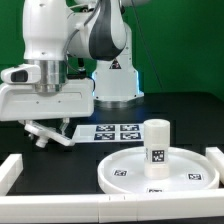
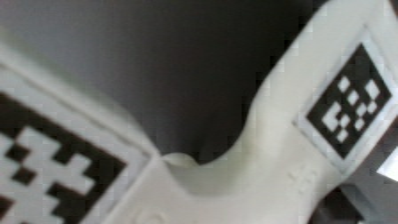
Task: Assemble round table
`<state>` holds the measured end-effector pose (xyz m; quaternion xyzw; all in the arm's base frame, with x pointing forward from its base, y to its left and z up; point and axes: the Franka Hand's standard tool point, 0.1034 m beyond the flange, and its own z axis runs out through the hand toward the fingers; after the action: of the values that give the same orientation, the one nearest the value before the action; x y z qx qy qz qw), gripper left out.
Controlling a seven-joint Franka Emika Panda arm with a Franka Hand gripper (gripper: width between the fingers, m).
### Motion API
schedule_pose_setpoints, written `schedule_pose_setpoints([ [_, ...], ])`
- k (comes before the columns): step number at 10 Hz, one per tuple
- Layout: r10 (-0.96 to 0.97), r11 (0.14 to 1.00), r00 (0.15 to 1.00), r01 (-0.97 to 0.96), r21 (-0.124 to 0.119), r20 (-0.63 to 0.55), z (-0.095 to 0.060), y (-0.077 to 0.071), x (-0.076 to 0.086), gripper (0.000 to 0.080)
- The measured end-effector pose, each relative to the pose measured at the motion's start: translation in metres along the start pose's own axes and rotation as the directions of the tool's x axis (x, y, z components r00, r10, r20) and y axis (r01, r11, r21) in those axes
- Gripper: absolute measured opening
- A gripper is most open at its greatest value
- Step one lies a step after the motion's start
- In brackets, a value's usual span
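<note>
The large rimmed round disc (image 1: 130, 172) lies on the black table at the exterior view's lower right. The short cylindrical leg (image 1: 157, 145) stands upright on its middle. My gripper (image 1: 42, 124) is low over the table at the exterior view's left, closed on the cross-shaped foot piece (image 1: 52, 135), which sits tilted just above the table. In the wrist view the foot piece (image 2: 231, 185) fills most of the picture, blurred and very close, with square tags on two of its arms. My fingers are hidden there.
The marker board (image 1: 115, 130) lies flat between the foot piece and the disc. White border rails stand at the exterior view's lower left (image 1: 12, 170) and right (image 1: 214, 158). The robot's base (image 1: 115, 80) stands behind the marker board.
</note>
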<state>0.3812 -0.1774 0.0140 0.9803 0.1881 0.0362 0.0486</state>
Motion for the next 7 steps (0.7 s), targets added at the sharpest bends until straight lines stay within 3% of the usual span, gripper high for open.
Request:
schedule_pose_setpoints([
  [3,0.001,1.000,1.000,-0.001,0.012,0.008,0.000,-0.001,0.000,0.0419],
  [4,0.006,0.998,0.999,-0.008,0.061,0.034,-0.002,-0.002,0.002,0.0419],
  [5,0.008,0.996,0.999,-0.012,0.091,0.047,-0.007,0.000,0.007,0.0419],
  [7,0.030,0.990,0.998,-0.038,0.132,0.062,-0.017,-0.013,0.026,0.0419],
])
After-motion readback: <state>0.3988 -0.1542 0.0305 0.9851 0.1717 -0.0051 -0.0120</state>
